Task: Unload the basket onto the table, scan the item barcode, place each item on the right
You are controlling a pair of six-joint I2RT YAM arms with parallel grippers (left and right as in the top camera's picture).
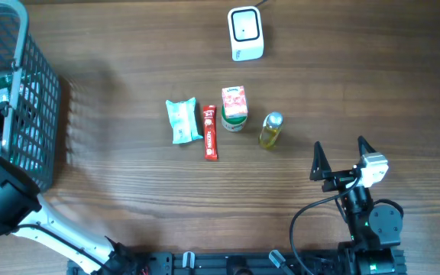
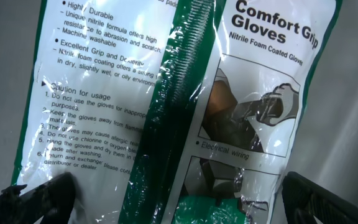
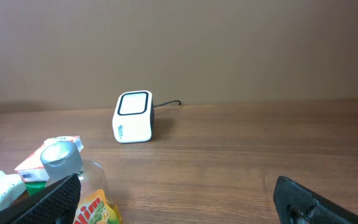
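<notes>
Left hand [image 2: 185, 202]: held apart over glove packs [image 2: 104, 93].
Right hand [image 1: 340, 149]: held apart, near bottle [image 1: 270, 129].
Scanner [image 1: 246, 33]: stood on bench [image 1: 128, 198].

A white scanner [image 3: 133, 117] stands on the table [image 3: 229, 155], well beyond the grey-capped bottle [image 3: 67, 171] at left.

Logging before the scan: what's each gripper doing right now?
Left gripper: open, empty; gloves pack ahead.
Right gripper: open, empty.

path right gripper [image 1: 340, 145] to scanner [image 1: 246, 33]: open table [image 1: 373, 76] | obstacle: bottle [image 1: 270, 128] just left
</notes>
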